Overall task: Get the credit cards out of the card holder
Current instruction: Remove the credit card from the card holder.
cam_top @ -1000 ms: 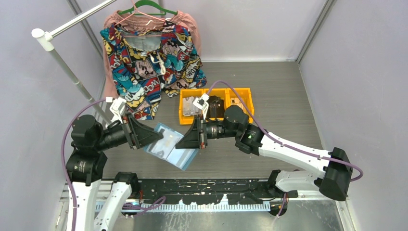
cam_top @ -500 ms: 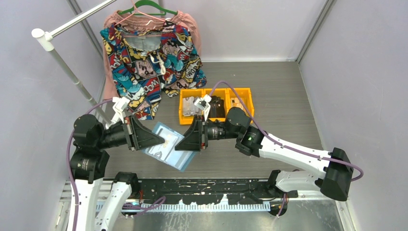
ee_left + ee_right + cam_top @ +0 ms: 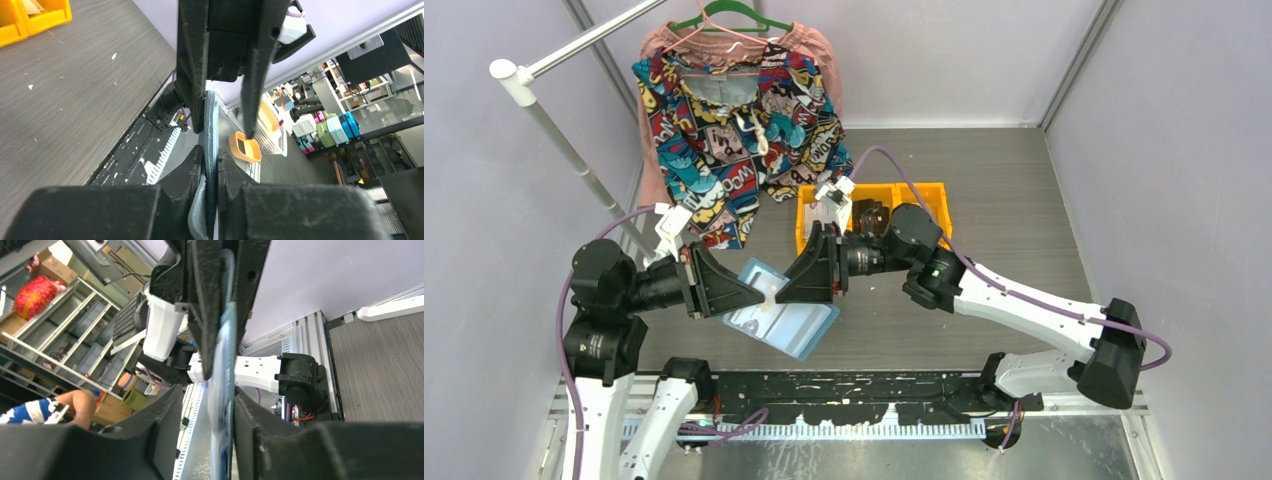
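Now left fingers (image 3: 187, 172) pinch the card holder (image 3: 789, 320); right fingers (image 3: 160, 425) straddle it, apart.

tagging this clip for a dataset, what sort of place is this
Likely a robotics lab test cell: plain partition walls box in the table, props like a comic-print shirt, storage shelving beyond.

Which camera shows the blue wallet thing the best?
The top external view. There the card holder shows its whole open light-blue face. The left wrist view catches only its thin edge, seen end-on. The right wrist view gives just a blurred blue edge.
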